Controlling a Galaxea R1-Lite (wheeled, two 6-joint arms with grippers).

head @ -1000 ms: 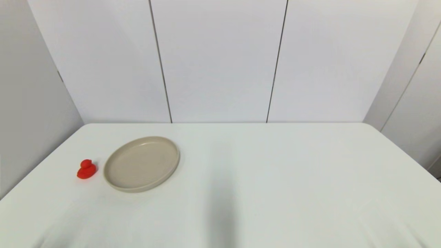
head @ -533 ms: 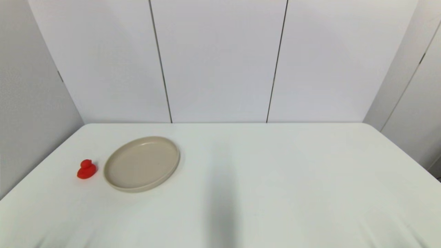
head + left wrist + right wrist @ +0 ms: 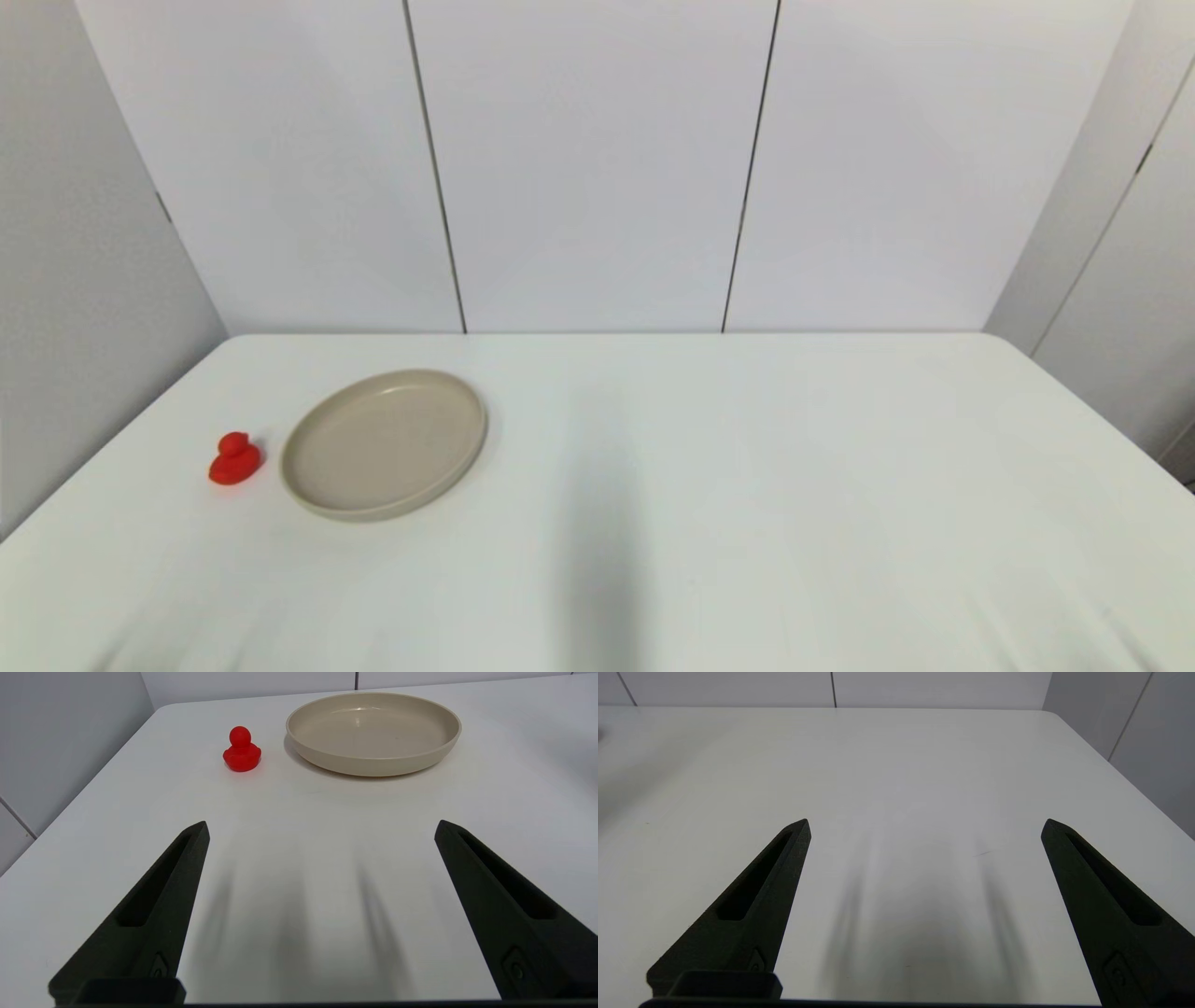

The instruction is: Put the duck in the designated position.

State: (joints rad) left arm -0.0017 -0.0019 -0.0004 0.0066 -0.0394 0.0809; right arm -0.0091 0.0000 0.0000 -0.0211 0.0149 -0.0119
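Nearest, the left gripper [image 3: 321, 828] and right gripper [image 3: 924, 826] hang spread wide and empty above the white table [image 3: 747, 485], and farther off the duck [image 3: 233, 458], glossy red with a round head, stands upright just left of the beige plate [image 3: 384, 444].

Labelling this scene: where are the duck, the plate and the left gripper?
duck [image 3: 234, 459]: head view, on its body.
plate [image 3: 322, 490]: head view, on its near rim.
left gripper [image 3: 321, 828]: left wrist view, midway between its open fingertips.
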